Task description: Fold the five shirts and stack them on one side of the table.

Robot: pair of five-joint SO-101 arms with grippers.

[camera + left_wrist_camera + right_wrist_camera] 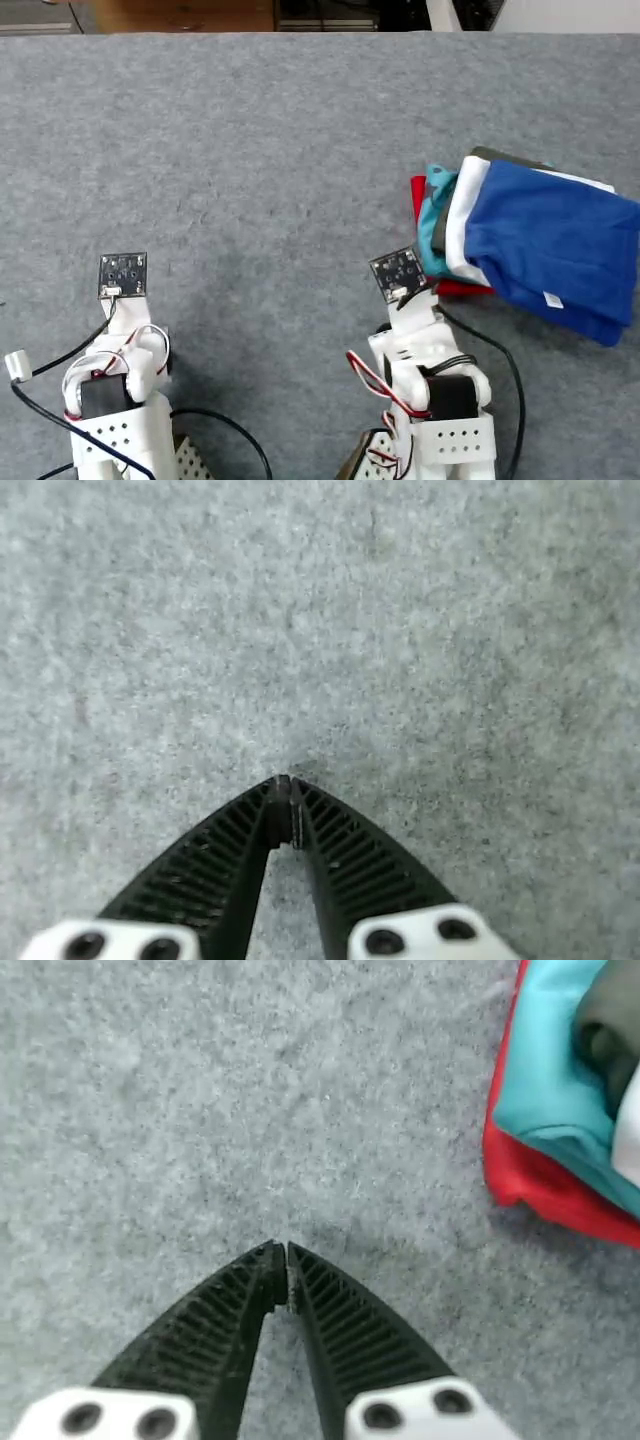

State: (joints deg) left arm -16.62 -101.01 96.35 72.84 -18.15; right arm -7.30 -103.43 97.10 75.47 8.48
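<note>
Toward the near edge of the grey felt tabletop [250, 150]: black ribbed left gripper [284, 792] and right gripper [286, 1260], jaws pressed shut, empty. Farther off, at the right edge: stack of folded shirts [520, 240], blue shirt [560, 240] topmost, white shirt [465, 215], dark grey shirt [500, 156] and teal shirt [432, 215] between, red shirt [460, 288] lowest.

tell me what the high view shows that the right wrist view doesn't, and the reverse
The high view adds the blue shirt lying on top of the others, and the left arm. The right wrist view adds the right pincer, tips shut over the grey table. Both share the red shirt at the bottom, the teal shirt on it, and the table.
</note>
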